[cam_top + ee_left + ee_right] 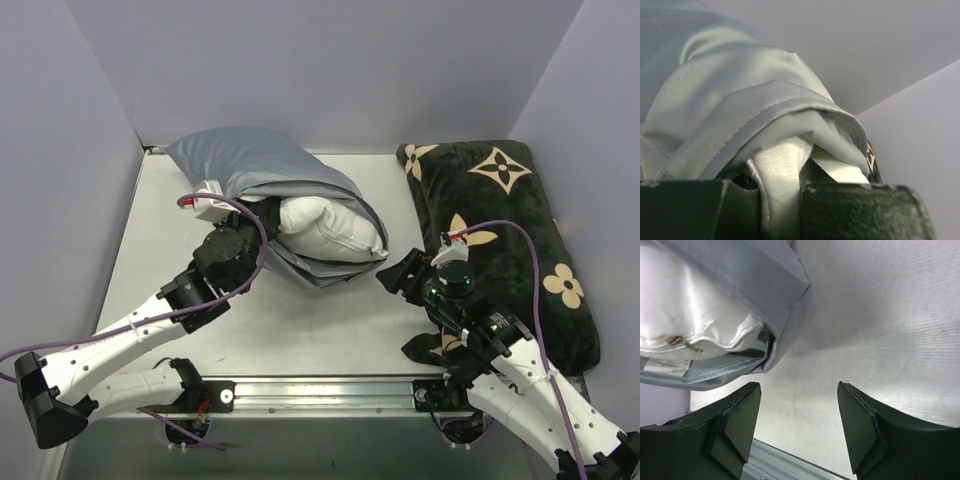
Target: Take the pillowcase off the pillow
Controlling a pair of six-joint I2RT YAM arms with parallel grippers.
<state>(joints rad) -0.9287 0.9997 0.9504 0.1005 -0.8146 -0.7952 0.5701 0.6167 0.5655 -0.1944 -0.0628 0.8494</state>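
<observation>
The blue-grey pillowcase (250, 165) lies at the back left of the table with its open end facing right and front. The white pillow (330, 228) bulges out of that opening. My left gripper (262, 214) sits at the left side of the opening. In the left wrist view the left gripper (780, 186) is shut on a fold of the white pillow (782, 165), under the pillowcase hem (765, 115). My right gripper (394, 272) is open and empty, just right of the opening. In the right wrist view the right gripper (797, 390) is above bare table, below the pillowcase corner (785, 305) and the pillow (685, 305).
A black cushion with tan flower motifs (500, 220) lies along the right side, under and behind my right arm. Grey walls close in the back and both sides. A metal rail (320, 390) runs along the table's front edge (790, 462).
</observation>
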